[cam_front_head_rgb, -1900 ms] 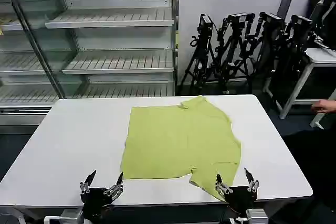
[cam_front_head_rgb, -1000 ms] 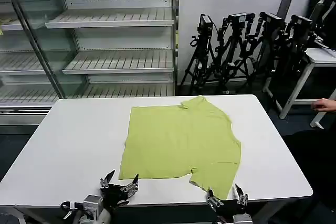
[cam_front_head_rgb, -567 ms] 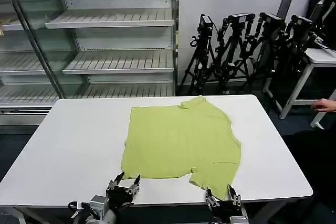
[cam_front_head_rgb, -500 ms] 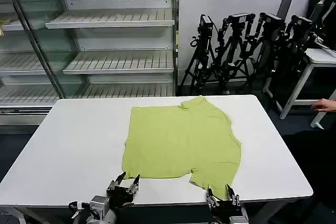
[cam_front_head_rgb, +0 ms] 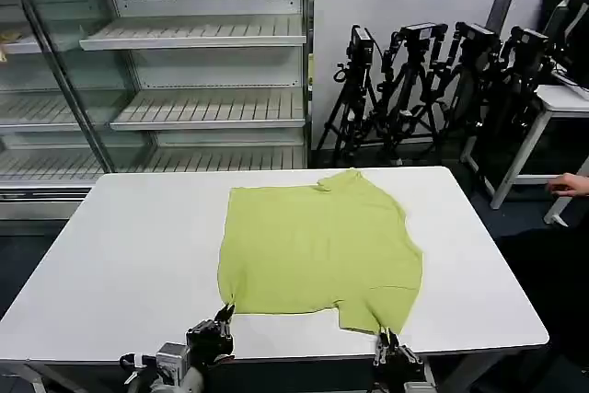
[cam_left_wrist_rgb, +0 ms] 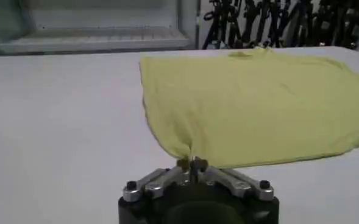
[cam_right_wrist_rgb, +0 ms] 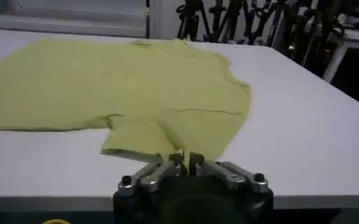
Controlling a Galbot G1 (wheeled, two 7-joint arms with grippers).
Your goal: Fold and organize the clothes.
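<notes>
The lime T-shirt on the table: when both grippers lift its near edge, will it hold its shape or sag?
Likely sag. The T-shirt lies thin and flat on the table, puckering where the left gripper and right gripper pinch its near corners, so it looks floppy. It probably weighs little. The unheld middle would likely droop between the grips.

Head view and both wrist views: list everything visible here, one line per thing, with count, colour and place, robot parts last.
T-shirt: one, lime yellow-green, spread flat on the table, its near edge at the table's front.
Table: one, white, directly in front of the robot.
Shelving unit: one, pale with wire shelves, behind the table on the robot's left.
Tripods with cameras: several, black, behind the table on the robot's right.
Side table: one, white, far right edge.
Person's hand: one, at the right edge, touching nothing of the task.
Left gripper: jaws shut on the T-shirt's near left corner.
Right gripper: jaws shut on the T-shirt's near right corner.
</notes>
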